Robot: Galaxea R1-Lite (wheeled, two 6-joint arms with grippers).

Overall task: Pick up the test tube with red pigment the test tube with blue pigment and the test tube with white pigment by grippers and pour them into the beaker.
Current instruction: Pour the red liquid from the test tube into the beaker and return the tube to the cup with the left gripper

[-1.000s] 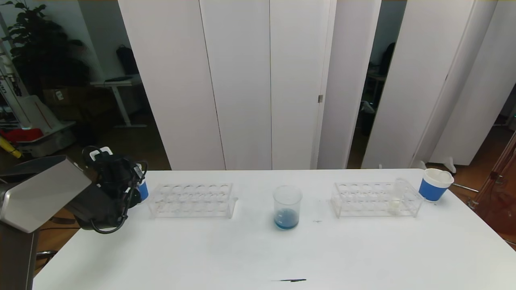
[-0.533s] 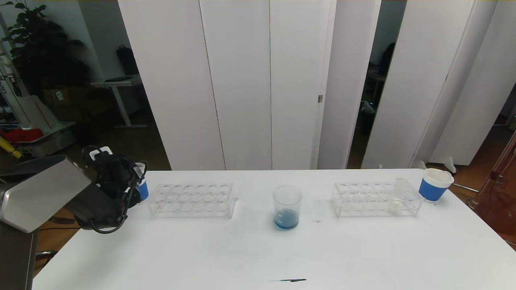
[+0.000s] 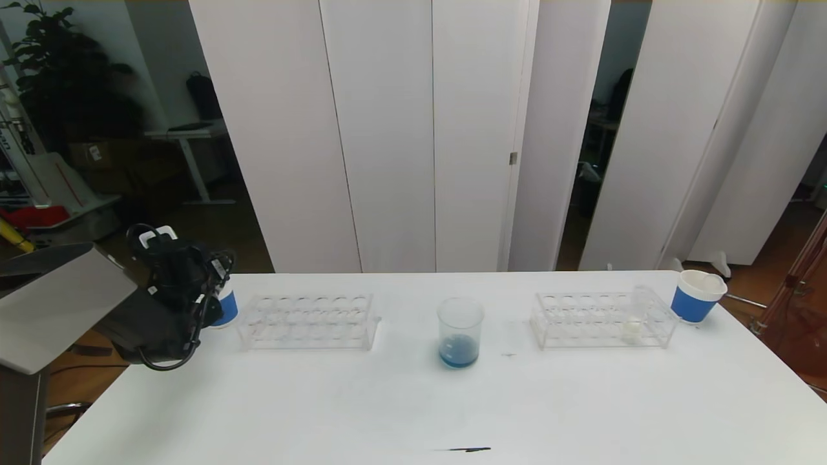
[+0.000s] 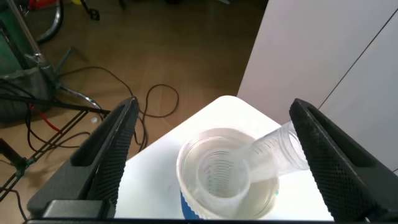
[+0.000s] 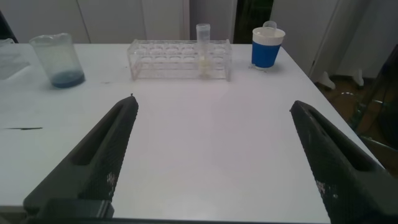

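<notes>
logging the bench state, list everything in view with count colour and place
beaker: 1, clear, blue liquid at bottom, table centre
tube racks: 2, clear, left rack and right rack either side of the beaker
test tube with white pigment: 1, clear, standing in right rack
paper cups: 2, white with blue band, left cup under the left pincer, right cup by the table's far right corner
empty tubes: 3, clear, two in left cup, one in right cup
table: 1, white
left pincer: open, above left cup
right pincer: open, above the table's right side

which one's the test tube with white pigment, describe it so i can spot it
Start at the clear rack on the table's right side, beside the blue-banded cup. The test tube with white pigment stands upright near that rack's cup end, the only tube in it, with cream liquid at its bottom.
</notes>
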